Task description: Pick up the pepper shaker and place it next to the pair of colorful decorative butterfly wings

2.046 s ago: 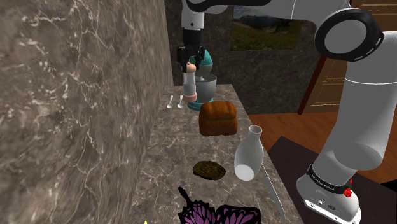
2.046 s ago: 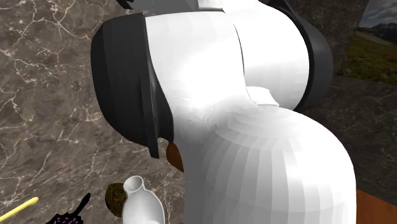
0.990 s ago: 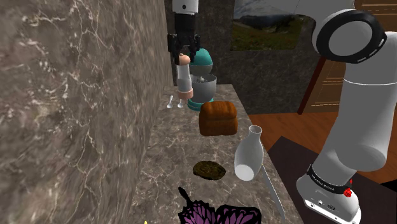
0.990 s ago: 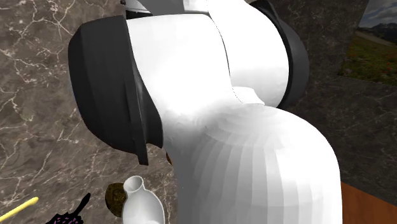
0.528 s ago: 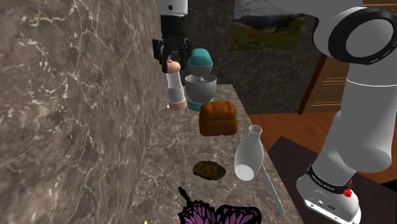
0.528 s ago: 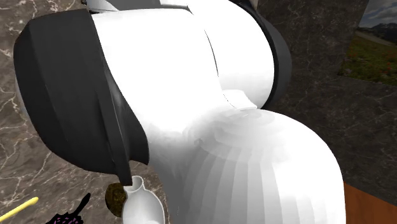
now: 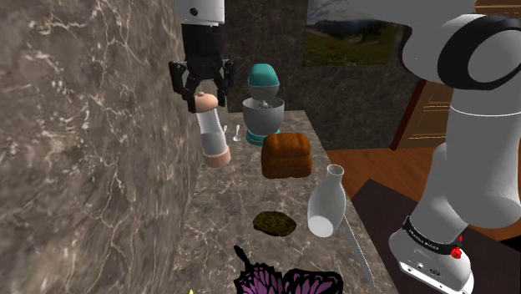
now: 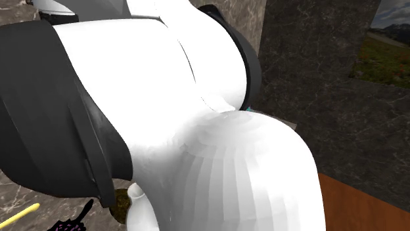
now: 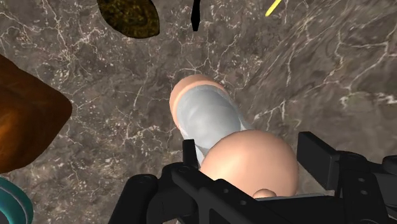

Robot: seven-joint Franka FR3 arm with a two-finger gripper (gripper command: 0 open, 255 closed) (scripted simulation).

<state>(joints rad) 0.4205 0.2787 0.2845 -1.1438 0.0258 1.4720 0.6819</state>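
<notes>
The gripper is closed on the peach top cap of the pepper shaker, with one finger at each side. The shaker hangs under the hand, its long axis almost upright and slightly tilted, the base pointing down above the marble counter. Farther from the hand is the brown loaf. The purple butterfly wings are well apart from it.
</notes>
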